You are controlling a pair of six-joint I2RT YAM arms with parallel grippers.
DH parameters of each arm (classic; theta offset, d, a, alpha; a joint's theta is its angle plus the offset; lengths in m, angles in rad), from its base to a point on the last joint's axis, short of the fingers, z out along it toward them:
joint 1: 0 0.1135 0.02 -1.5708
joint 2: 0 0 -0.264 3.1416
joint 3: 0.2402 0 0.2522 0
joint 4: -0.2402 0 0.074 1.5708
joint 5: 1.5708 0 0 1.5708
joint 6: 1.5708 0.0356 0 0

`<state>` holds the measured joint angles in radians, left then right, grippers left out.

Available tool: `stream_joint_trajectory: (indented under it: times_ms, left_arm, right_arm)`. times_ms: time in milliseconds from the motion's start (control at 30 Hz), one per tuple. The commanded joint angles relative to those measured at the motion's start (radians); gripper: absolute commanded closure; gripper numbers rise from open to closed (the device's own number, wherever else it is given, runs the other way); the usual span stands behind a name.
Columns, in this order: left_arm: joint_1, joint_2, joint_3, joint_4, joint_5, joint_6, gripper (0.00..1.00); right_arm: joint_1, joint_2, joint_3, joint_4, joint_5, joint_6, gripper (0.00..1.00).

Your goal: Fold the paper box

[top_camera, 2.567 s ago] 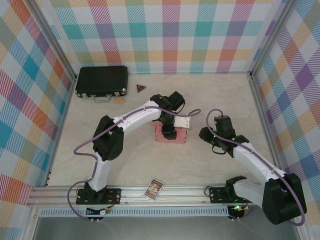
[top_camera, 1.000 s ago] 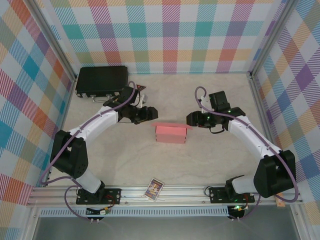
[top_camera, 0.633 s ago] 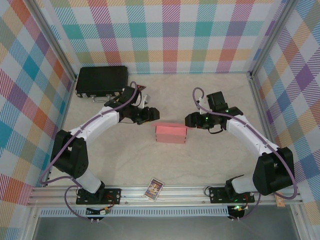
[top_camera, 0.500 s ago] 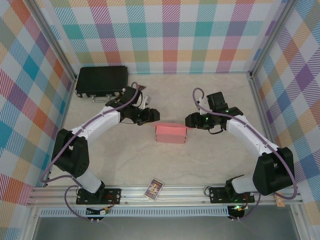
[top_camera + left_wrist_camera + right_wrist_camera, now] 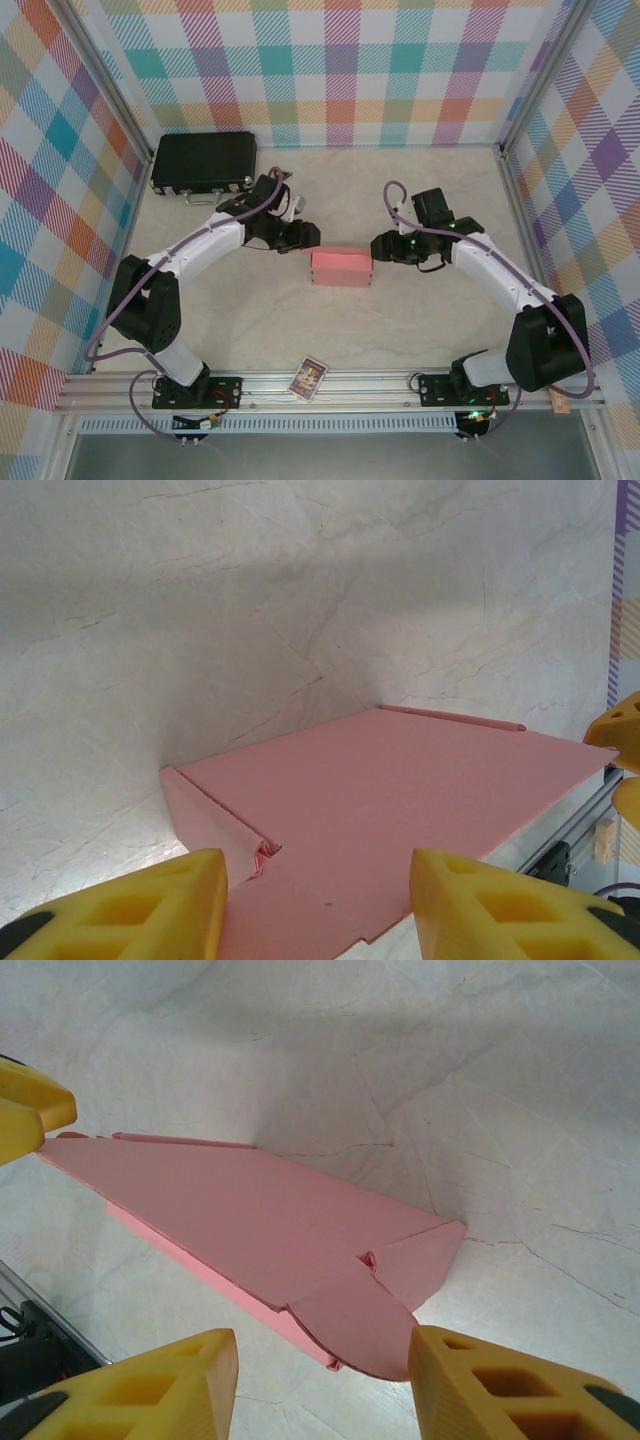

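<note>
The paper box (image 5: 341, 268) is a small pink rectangular box lying flat in the middle of the table. My left gripper (image 5: 309, 236) hovers just off its upper left corner, jaws open. In the left wrist view the yellow fingers (image 5: 125, 905) straddle the box's near end (image 5: 400, 780), where a side flap is folded along the edge. My right gripper (image 5: 379, 247) sits at the box's right end, open. In the right wrist view the gripper (image 5: 325, 1380) is above a rounded tuck flap on the box (image 5: 250, 1210), touching nothing.
A black hard case (image 5: 203, 162) lies at the back left, close behind the left arm. A small picture card (image 5: 309, 377) rests by the front aluminium rail (image 5: 400, 383). Checkered walls enclose the table on three sides.
The left gripper has moved left and up to the box's left end, and its jaws have narrowed. The right gripper has edged in toward the right end. The box has stayed put.
</note>
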<state>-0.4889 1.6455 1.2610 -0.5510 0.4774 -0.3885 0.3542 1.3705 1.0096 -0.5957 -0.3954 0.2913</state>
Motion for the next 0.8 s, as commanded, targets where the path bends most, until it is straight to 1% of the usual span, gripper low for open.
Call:
stream_joint_trajectory:
  times_ms: [0,267,500,767]
  left_arm:
    - [-0.008,-0.01,0.023,-0.044,-0.015,0.01,0.5]
    - [-0.013,-0.021,0.005,-0.027,-0.016,-0.017,0.5]
    - [-0.021,-0.02,0.004,-0.015,-0.019,-0.043,0.52]
    - [-0.031,-0.03,-0.008,0.025,-0.017,-0.086,0.49]
  right_arm:
    - [0.008,-0.016,-0.011,-0.001,-0.012,0.006,0.51]
    - [0.012,-0.019,-0.021,0.019,-0.005,0.041,0.53]
    - [0.019,-0.016,-0.031,0.041,-0.013,0.069,0.54]
    - [0.023,-0.02,-0.035,0.063,-0.009,0.107,0.55]
